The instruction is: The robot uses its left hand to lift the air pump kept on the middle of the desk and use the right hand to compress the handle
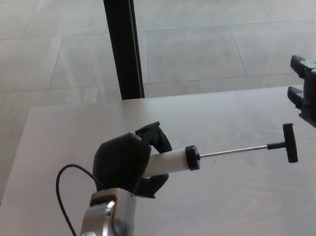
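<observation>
The air pump (172,161) has a white barrel with a black cap, a thin metal rod and a black T-handle (289,142) pulled far out to the right. My left hand (130,165) is shut on the barrel and holds the pump roughly level above the desk (235,199). My right hand (312,96) comes in at the right edge, above and to the right of the T-handle, its fingers apart and not touching the handle.
A black vertical post (123,44) stands behind the desk's far edge. A black cable (62,191) loops from my left wrist. Tiled floor lies beyond the desk.
</observation>
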